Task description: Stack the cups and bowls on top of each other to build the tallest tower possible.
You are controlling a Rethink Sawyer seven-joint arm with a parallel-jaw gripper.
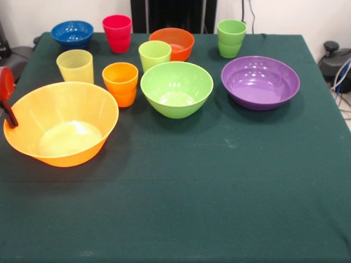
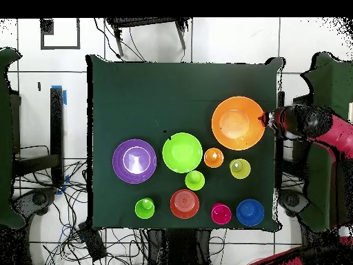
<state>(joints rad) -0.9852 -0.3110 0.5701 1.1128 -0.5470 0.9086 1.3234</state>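
All the cups and bowls stand apart on the green table; no tower shows. The very large orange bowl point(image 1: 60, 123) point(image 2: 238, 123) is at the front view's left. My gripper point(image 1: 10, 116) point(image 2: 264, 121) is at its rim, at the table's edge. Behind the bowl stand the yellow cup point(image 1: 75, 66) and the orange cup point(image 1: 120, 82). The lime green bowl point(image 1: 176, 87) is in the middle and the purple bowl point(image 1: 260, 82) is on the right. At the back are the blue bowl point(image 1: 72, 33), red cup point(image 1: 117, 33), lime cup point(image 1: 154, 55), orange-red bowl point(image 1: 173, 43) and darker green cup point(image 1: 231, 37).
The table's cloth point(image 1: 219, 208) is dark green. In the overhead view my red arm point(image 2: 324, 128) reaches in from beyond the table's right edge. Cables lie on the floor point(image 2: 62, 221) around the table. A dark object point(image 1: 173, 13) stands behind the back row.
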